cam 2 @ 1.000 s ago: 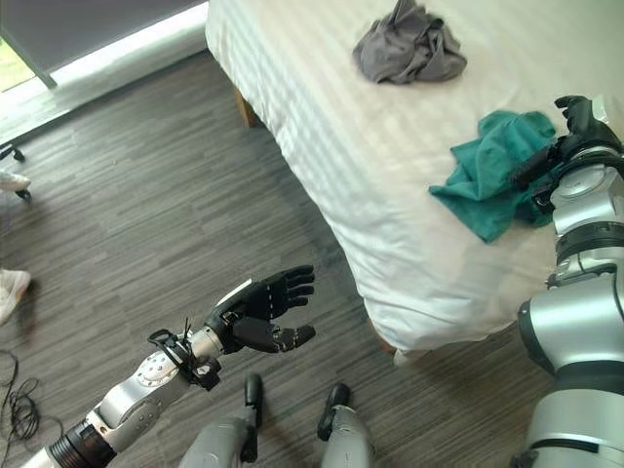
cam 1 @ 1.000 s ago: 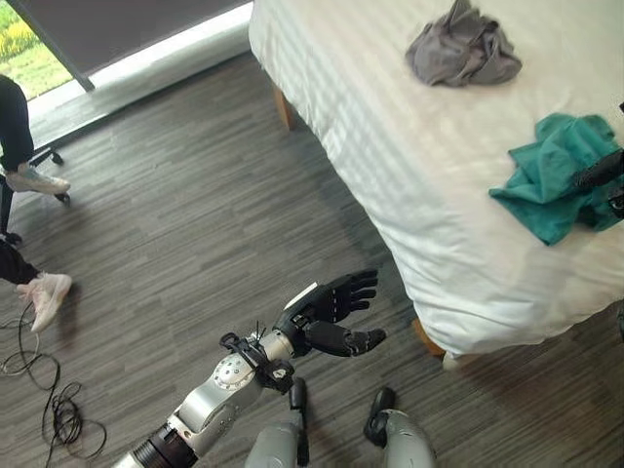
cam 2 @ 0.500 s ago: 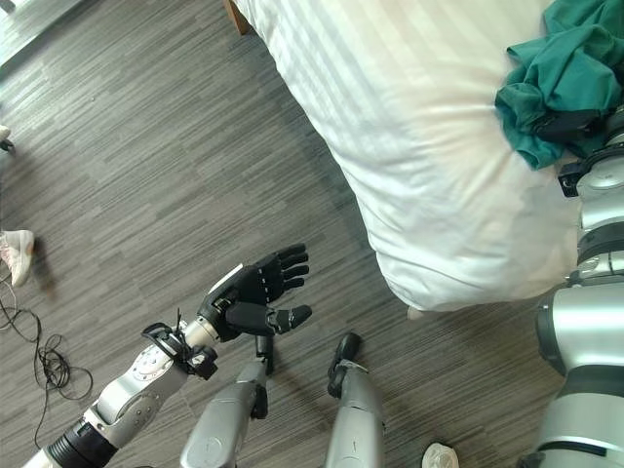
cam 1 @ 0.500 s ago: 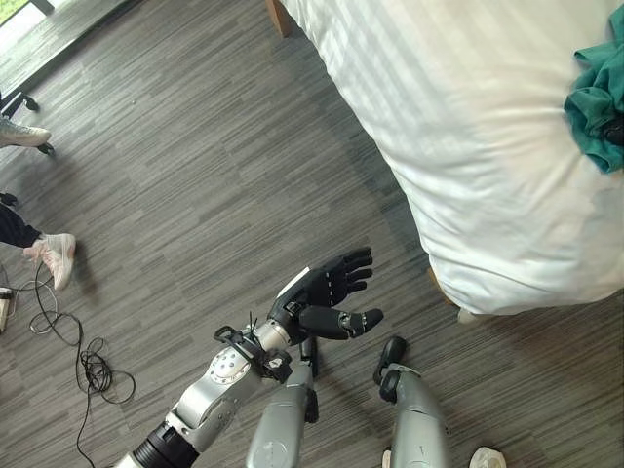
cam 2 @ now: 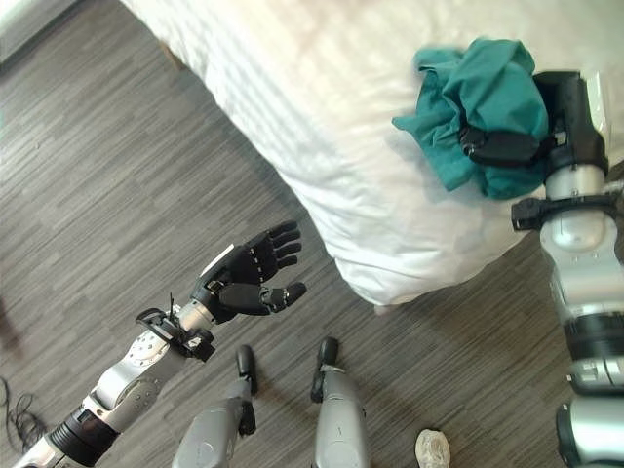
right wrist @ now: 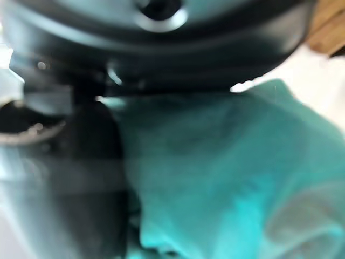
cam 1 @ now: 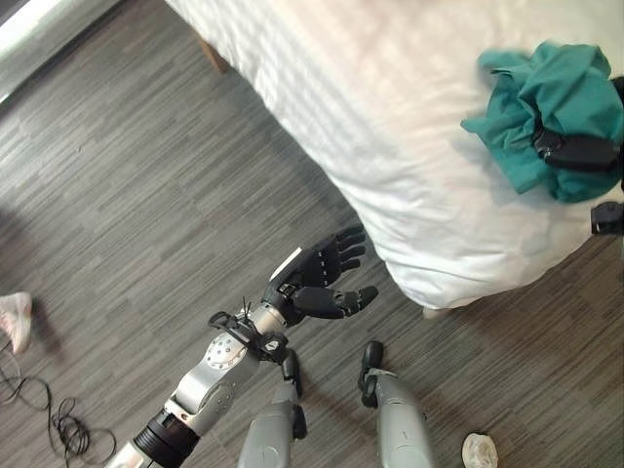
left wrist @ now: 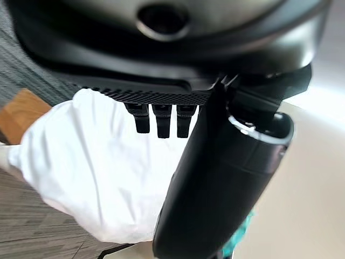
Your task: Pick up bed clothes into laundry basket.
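Observation:
A teal garment (cam 2: 468,93) lies bunched near the front corner of the white bed (cam 2: 322,127). My right hand (cam 2: 565,107) is on it from the right, with the thumb curled across the cloth and the fabric gathered against the palm. Its wrist view shows the teal garment (right wrist: 215,178) pressed close against the right hand (right wrist: 81,178). My left hand (cam 1: 317,278) hovers over the floor just off the bed's corner, palm up and fingers spread, holding nothing. In the left wrist view the left hand (left wrist: 226,178) points toward the bed's (left wrist: 91,162) white corner.
Grey wood-plank floor surrounds the bed. A wooden bed leg (cam 1: 213,57) shows at the far side. A person's shoe (cam 1: 12,322) sits at the left edge. A white shoe is on the floor at the lower right.
The camera has swung, so the grey garment has left the picture. My right hand has closed on the teal garment and bunched it up. The left hand keeps its open pose.

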Controlling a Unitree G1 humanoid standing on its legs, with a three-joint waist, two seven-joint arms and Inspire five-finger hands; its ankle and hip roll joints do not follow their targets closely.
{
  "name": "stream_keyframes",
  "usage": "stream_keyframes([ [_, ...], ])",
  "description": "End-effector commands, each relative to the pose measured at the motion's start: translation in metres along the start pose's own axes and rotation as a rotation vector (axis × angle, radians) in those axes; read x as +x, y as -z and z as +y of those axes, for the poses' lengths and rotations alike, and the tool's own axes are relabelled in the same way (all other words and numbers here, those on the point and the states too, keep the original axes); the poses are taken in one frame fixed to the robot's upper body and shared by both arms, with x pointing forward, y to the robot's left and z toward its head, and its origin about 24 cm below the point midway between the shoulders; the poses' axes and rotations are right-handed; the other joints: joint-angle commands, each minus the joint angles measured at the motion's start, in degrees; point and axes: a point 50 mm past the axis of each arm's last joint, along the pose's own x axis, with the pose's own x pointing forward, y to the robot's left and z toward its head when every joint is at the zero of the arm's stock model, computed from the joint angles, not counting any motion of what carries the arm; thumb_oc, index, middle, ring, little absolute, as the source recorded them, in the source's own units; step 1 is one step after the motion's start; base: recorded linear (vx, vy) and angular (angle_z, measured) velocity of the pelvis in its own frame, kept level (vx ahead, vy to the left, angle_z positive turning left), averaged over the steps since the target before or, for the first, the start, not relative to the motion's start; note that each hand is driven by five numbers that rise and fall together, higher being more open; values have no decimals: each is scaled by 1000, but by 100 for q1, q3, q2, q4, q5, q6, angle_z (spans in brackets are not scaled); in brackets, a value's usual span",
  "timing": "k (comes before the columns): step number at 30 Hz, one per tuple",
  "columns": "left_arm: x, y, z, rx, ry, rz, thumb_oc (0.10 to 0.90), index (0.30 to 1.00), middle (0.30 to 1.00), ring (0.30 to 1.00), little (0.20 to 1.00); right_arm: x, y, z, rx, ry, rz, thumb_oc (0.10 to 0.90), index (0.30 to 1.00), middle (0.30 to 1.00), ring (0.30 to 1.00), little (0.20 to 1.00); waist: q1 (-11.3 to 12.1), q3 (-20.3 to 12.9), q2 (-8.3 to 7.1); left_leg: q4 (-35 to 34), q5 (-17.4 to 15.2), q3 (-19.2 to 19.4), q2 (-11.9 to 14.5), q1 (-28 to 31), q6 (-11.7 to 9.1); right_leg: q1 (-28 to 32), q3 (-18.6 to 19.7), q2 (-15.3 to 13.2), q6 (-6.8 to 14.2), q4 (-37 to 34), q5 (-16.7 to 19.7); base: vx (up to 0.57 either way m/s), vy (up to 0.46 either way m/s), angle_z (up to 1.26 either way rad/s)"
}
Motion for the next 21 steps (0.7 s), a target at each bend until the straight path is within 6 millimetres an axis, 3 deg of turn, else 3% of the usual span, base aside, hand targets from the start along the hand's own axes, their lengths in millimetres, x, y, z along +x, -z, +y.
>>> stream_keyframes([
  [1,-13,-11,11,-65,-79,-143,800,900,900,900,900,-20,-34,-12,166,81,-240,400,300,300,300,300,-192,-1160,-600,-114,-440,78,345,349,-431,1102,508,41,745,-1744,748,97,10,-7],
  [4,-30,-11,24,-52,-160,-147,800,900,900,900,900,-64,-13,2,302,38,-165,400,300,300,300,300,-176,-1516,-716,-64,-600,127,415,713,-383,1444,555,107,731,-1768,624,145,1,-20],
  [8,-45,2,35,-72,-240,-103,800,900,900,900,900,-105,14,33,459,8,-9,400,300,300,300,300,-204,-1895,-801,-74,-786,198,445,1155,-339,1830,583,134,719,-1765,487,125,11,-18],
  [11,-49,8,35,-76,-264,-78,800,900,900,900,900,-120,18,48,644,47,34,400,300,300,300,300,-235,-2090,-830,-86,-855,215,415,1294,-302,1973,608,128,721,-1772,430,42,30,1],
  [17,-44,12,32,-35,-263,-57,800,900,900,900,900,-157,19,122,970,-177,215,400,300,300,300,300,-184,-2113,-835,-55,-932,257,337,1450,-219,2082,719,101,704,-1720,407,-7,32,-11],
  [20,-44,15,31,-34,-265,-50,800,900,900,900,900,-172,15,148,1054,-308,284,400,300,300,300,300,-125,-2050,-815,-51,-931,223,309,1457,-198,2092,717,83,703,-1715,417,-26,15,-4],
  [21,-44,15,31,-34,-266,-50,800,900,900,900,900,-172,15,149,1054,-309,284,400,300,300,300,300,-130,-2051,-816,-51,-931,222,309,1458,-198,2094,716,82,704,-1716,417,0,0,0],
])
